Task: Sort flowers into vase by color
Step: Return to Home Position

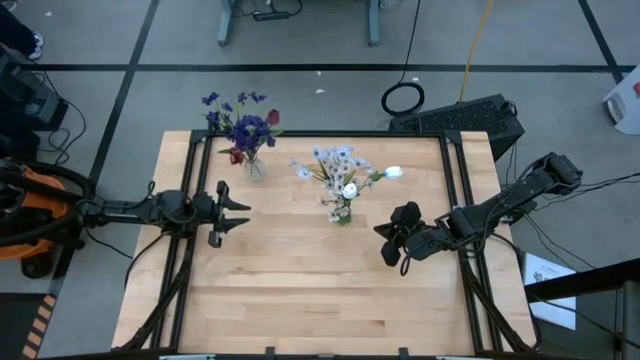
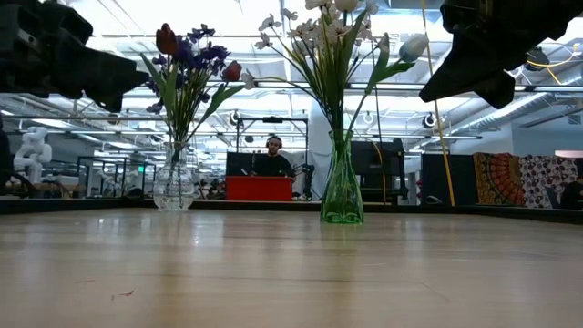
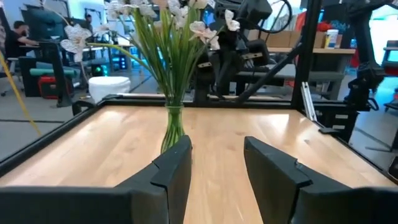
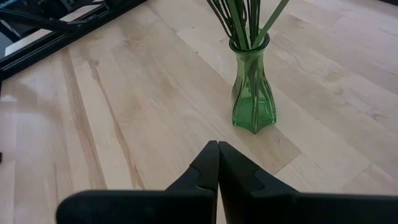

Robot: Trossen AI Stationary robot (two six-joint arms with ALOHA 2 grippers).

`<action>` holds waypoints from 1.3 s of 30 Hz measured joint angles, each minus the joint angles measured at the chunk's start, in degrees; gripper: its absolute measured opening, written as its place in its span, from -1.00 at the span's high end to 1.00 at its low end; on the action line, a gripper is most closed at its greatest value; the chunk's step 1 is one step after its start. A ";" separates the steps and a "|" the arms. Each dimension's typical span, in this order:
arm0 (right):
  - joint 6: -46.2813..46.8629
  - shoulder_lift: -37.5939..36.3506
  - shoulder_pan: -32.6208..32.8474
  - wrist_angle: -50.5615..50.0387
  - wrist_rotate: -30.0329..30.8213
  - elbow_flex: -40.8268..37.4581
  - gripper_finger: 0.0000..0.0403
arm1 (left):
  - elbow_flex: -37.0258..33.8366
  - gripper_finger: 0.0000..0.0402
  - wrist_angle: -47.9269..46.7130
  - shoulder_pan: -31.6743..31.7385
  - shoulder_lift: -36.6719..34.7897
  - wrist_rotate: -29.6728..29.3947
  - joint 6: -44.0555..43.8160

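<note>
Left gripper (image 3: 217, 152) at the table's (image 1: 300, 290) left side, fingers open, holding nothing. Right gripper (image 4: 217, 149) has fingers shut together (empty), near the green vase (image 4: 252, 102) w/ white flowers (image 1: 342, 168). Clear vase (image 2: 173, 182) holds violet & dark red flowers (image 2: 187, 59). Low view shows a person (image 2: 273, 155) far behind, the high view not.

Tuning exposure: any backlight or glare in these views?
Low view: bright ceiling lights behind the clear vase and green vase; left arm and right arm read near-black. High view: even light, no glare on the table. Right wrist view: mild sheen on the table.
</note>
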 joint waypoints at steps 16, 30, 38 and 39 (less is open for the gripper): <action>-9.69 0.00 -0.66 -0.04 0.28 0.00 1.00 | -0.04 0.24 -0.20 0.00 0.00 -0.57 -0.27; -16.15 -0.07 -7.17 -1.92 -7.59 -3.15 1.00 | -0.06 0.24 -0.21 0.00 0.00 -0.69 -0.29; -29.39 -2.63 -15.40 23.92 -23.02 -15.68 1.00 | -0.06 0.24 -0.22 0.00 0.00 -0.82 -0.31; -30.84 -3.63 -16.51 27.51 -24.72 -17.66 1.00 | -0.06 0.24 -0.21 0.00 0.00 -0.83 -0.29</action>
